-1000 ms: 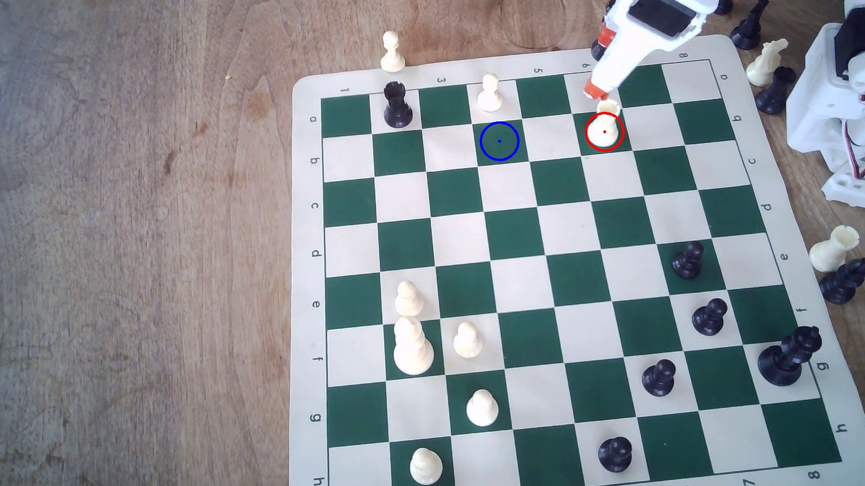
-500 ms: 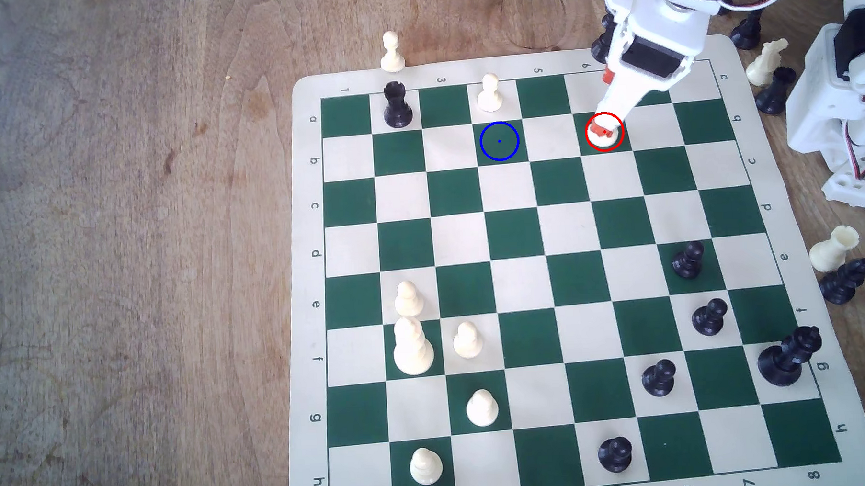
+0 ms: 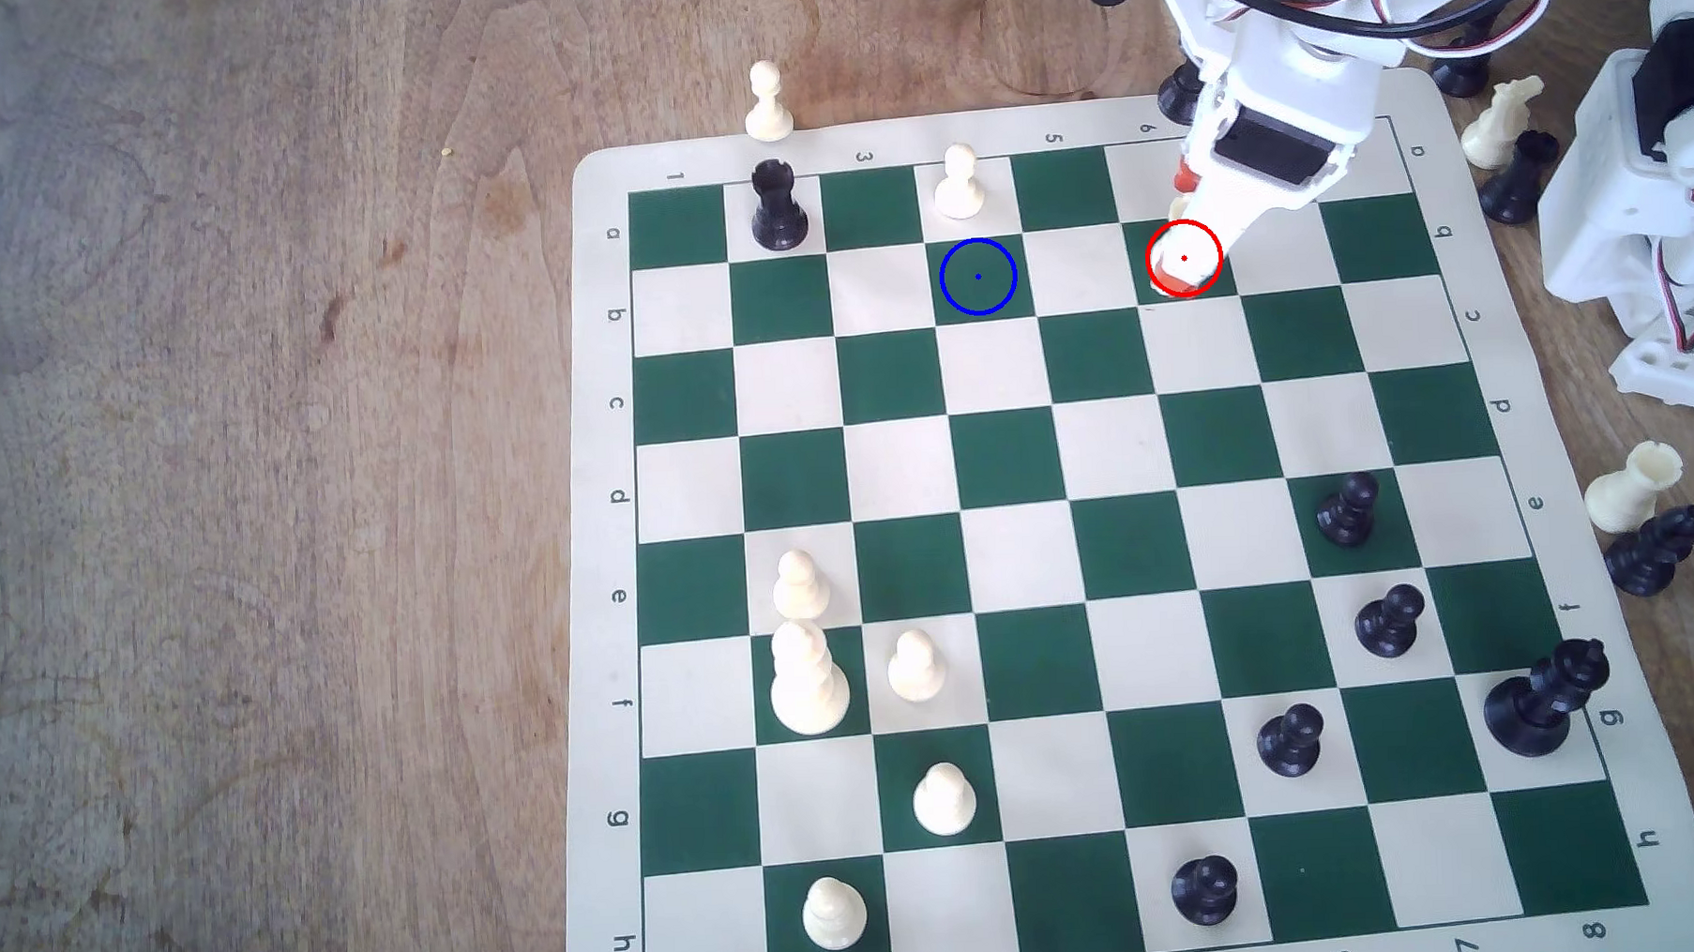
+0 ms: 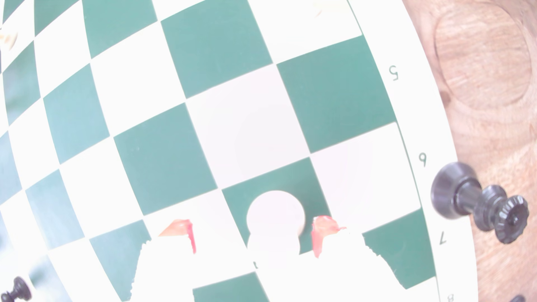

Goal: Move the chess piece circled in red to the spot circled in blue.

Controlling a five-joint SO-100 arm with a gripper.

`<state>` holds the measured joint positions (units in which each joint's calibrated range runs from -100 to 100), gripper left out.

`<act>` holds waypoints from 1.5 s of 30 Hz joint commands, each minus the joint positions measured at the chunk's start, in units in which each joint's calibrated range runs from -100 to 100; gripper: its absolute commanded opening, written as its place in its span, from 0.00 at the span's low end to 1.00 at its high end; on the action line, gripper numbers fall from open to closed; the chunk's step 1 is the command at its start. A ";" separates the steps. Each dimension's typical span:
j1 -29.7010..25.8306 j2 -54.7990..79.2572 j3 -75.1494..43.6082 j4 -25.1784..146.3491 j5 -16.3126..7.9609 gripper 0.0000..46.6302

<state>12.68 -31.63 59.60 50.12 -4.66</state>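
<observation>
The cream-white rook [image 4: 274, 220] stands on its red-ringed green square. In the exterior view the white arm covers most of it, leaving a cream sliver of the rook [image 3: 1161, 286] at the ring's lower left. My gripper [image 3: 1183, 250] has come down over it and is open. In the wrist view the gripper [image 4: 252, 235] straddles the rook: one orange-tipped finger [image 4: 321, 232] sits close against its side, and the other finger [image 4: 186, 232] stands a clear gap away. The blue-ringed green square [image 3: 978, 276] lies bare, two squares toward the exterior view's left in the same row.
A cream pawn [image 3: 959, 185] stands on the square just behind the blue ring, and a black rook [image 3: 777, 206] stands further left. Captured pieces [image 3: 1504, 141] crowd the table by the board's right edge, near the arm's base [image 3: 1673, 233]. A black piece [image 4: 476, 203] stands just off the board's edge.
The gripper has dropped from above and behind the rook down onto the red-ringed square, so its fingers now flank the rook. The rook has not moved.
</observation>
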 commanded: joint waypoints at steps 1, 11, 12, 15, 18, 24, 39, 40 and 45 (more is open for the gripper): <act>0.03 -0.12 -0.40 -0.98 -0.15 0.47; -0.29 1.07 0.23 -2.37 -0.73 0.46; -0.29 1.07 0.42 -2.70 -0.73 0.46; -0.52 1.24 0.78 -2.86 -0.78 0.42; -0.68 1.41 0.78 -2.78 -0.78 0.39; -0.60 1.41 0.78 -2.95 -0.88 0.32; -2.09 1.66 1.05 -2.86 -1.17 0.19; -2.09 1.66 1.05 -2.86 -1.17 0.18; -2.09 1.66 1.05 -2.86 -1.17 0.12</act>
<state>10.84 -29.70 60.87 47.81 -5.79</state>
